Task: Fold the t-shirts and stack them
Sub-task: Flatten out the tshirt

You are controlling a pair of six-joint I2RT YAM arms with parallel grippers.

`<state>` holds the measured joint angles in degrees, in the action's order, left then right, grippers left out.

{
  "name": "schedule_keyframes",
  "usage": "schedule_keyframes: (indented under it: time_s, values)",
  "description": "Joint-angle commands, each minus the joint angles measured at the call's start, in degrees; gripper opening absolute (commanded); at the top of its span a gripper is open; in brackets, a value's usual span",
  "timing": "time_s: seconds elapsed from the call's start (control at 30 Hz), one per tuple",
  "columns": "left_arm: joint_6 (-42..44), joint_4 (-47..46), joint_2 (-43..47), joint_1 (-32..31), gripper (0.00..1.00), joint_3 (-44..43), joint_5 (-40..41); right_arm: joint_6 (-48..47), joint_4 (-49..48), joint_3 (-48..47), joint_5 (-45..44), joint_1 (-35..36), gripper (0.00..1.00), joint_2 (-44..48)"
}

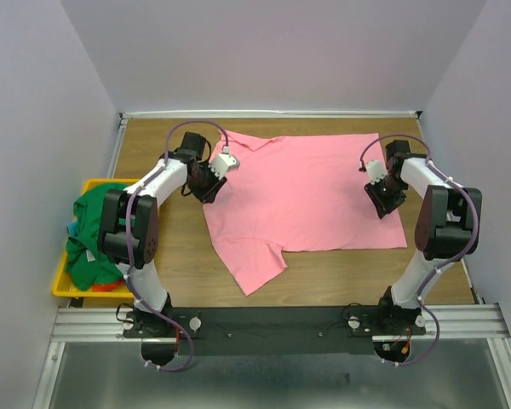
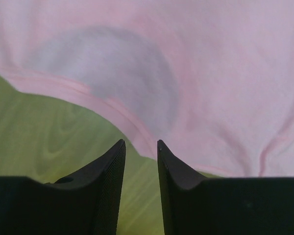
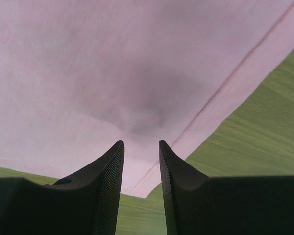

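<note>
- The pink t-shirt (image 1: 311, 192) lies spread flat on the bench (image 1: 341, 277). Its long axis runs from left to right across the arms, with one sleeve (image 1: 251, 271) trailing toward the near edge.
- The shirt's two short ends face the two arms, the left end by the left arm and the straight hemmed end by the right. Each arm is therefore nearest its own end.
- The left fingers (image 1: 206, 186) sit over the shirt's left border. In the left wrist view a curved stitched edge (image 2: 88, 95) runs right up to the tips, with cloth beyond and bare wood to the near left.
- The left fingers (image 2: 108, 171) stand apart with a narrow gap. No cloth is between them.
- The right fingers (image 1: 383, 200) hang over the right border near the near corner. In the right wrist view the hem (image 3: 225, 83) slants past the tips, with wood to the right.
- The right fingers (image 3: 108, 171) are likewise apart and empty.
- Both wrists pitch downward, tips low over the cloth. Whether the tips touch it I cannot tell.
- A green shirt (image 1: 94, 226) sits heaped in the yellow bin (image 1: 60, 288), well apart to the left.
</note>
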<state>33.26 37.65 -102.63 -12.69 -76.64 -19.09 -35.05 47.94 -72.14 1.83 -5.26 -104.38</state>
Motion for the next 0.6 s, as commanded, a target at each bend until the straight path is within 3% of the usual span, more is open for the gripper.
schedule_keyframes:
  time_s: [0.0, 0.57]
  values:
    - [2.69, -0.02, 0.06, -0.84, 0.39, 5.88, 0.63, -1.6, 1.54, 2.26, -2.87, 0.16, 0.41, -1.26]
    - [5.68, -1.27, 4.45, -2.08, 0.34, 19.95, 10.3, -2.92, 0.39, 13.86, -4.55, 1.21, 0.4, 3.03]
